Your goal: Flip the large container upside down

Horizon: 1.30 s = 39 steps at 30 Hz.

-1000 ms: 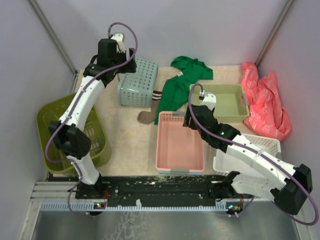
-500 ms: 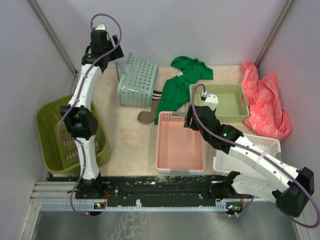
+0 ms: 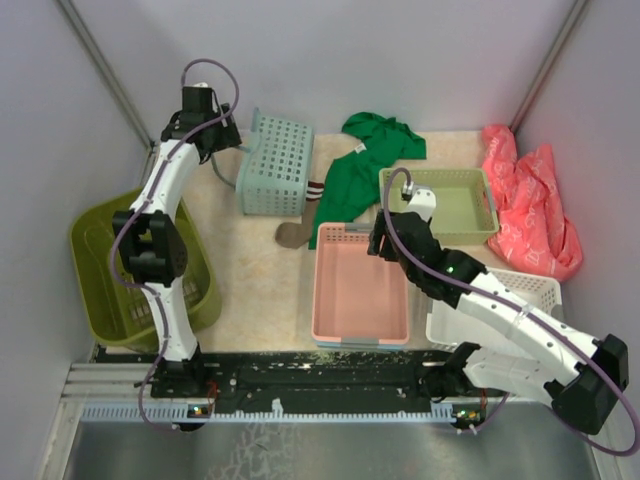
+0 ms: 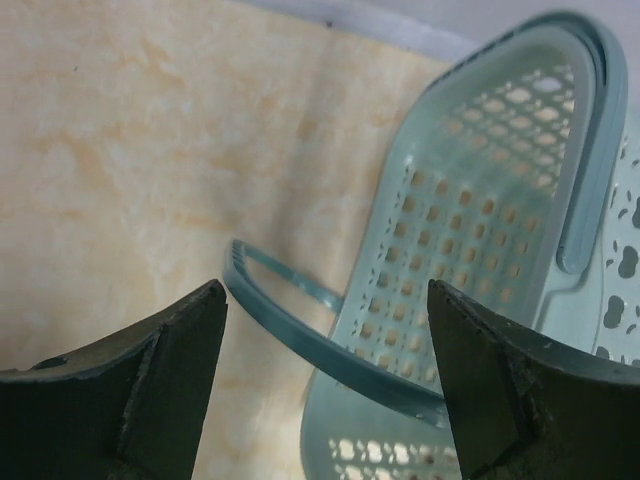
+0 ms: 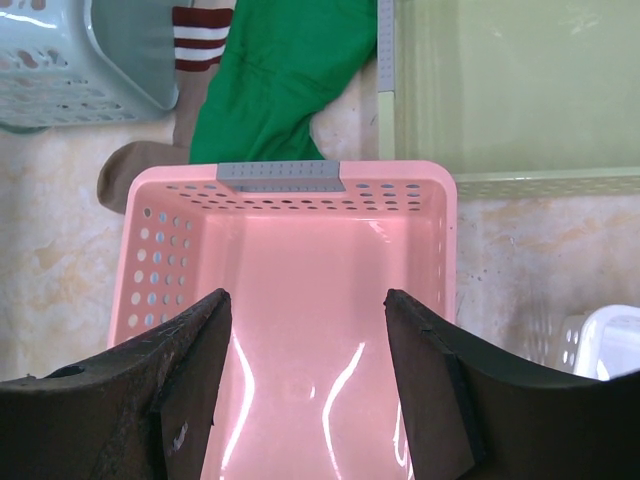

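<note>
Large container [image 3: 95, 290], the olive-green slotted basket, stands with its opening up at the near left of the tabletop [image 3: 250, 280], against the left wall. From overhead, the left arm rises past its right rim and reaches to the far left, where the left end effector [image 3: 222, 145] sits just beside the teal basket [image 3: 275, 165]. Neither arm touches the large container. The right end effector [image 3: 383, 240] hangs over the far right corner of the pink tray [image 3: 320, 330], which lies in the middle near the arm bases. A green cloth [image 3: 365, 165] lies at the far centre.

In the left wrist view, the left end effector [image 4: 325, 300] is spread wide and holds nothing. The teal basket [image 4: 480, 230] fills the right side, and its thin handle [image 4: 290, 335] curves across the gap between the two fingers; whether it touches either one cannot be told.

In the right wrist view, the right end effector [image 5: 308, 300] is likewise spread apart and empty, above the pink tray [image 5: 280, 195]. Beyond the tray's far rim lie the green cloth [image 5: 280, 70] and a striped sock [image 5: 195, 20].
</note>
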{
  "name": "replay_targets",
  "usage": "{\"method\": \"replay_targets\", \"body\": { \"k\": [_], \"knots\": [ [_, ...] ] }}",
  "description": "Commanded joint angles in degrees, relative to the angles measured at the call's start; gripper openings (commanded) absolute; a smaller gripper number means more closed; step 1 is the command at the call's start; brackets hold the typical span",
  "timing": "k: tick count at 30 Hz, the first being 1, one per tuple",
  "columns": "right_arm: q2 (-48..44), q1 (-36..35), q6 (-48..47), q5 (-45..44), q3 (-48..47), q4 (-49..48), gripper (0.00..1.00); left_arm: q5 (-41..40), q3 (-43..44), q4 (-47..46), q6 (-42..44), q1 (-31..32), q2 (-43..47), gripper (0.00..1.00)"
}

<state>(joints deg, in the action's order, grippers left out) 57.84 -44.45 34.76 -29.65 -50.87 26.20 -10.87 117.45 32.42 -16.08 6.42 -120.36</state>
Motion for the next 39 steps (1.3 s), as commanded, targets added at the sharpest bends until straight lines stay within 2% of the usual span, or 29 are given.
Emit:
{"method": "replay_targets", "body": {
  "k": [1,5,11,17,20,23,26,30,34,37,39],
  "knots": [
    [0.5,0.3,-0.2,0.4,0.2,-2.8,0.63,1.3,-5.7,2.7,1.8,0.7,7.5,0.86],
    [1.0,0.3,-0.4,0.7,0.2,-3.0,0.63,-0.4,-6.7,7.7,0.5,1.9,10.8,0.86],
    [0.9,0.3,-0.4,0.7,0.7,-3.2,0.63,2.1,-14.8,10.0,-1.6,2.2,16.5,0.85],
    [1.5,0.3,-0.7,1.0,0.7,-3.6,0.63,13.0,-13.7,13.7,-0.6,2.7,18.9,0.82],
    [1.6,0.3,-0.8,1.2,0.8,-4.3,0.63,14.1,-10.6,11.4,2.6,4.5,20.4,0.87],
    [1.8,0.3,-0.9,1.6,0.6,-4.6,0.63,12.7,-10.7,4.0,5.5,4.5,21.3,0.94],
    [1.6,0.3,-0.9,1.5,0.2,-3.7,0.63,12.6,-9.7,-1.8,7.1,3.1,19.3,0.98],
    [0.4,0.3,-0.8,1.3,0.2,-2.6,0.63,13.4,-6.1,-5.4,7.1,0.7,13.9,0.99],
    [-0.9,0.3,-0.7,0.2,0.3,-1.3,0.63,22.1,-0.2,-4.0,5.5,-1.6,7.3,0.99],
    [-1.7,0.3,-0.7,-0.6,0.2,-0.5,0.63,28.3,4.4,1.3,6.2,-1.9,3.4,0.97],
    [-2.1,0.3,-0.7,-1.3,0.4,0.0,0.63,31.8,3.3,3.4,6.7,-1.9,4.4,0.97]
  ]
}}
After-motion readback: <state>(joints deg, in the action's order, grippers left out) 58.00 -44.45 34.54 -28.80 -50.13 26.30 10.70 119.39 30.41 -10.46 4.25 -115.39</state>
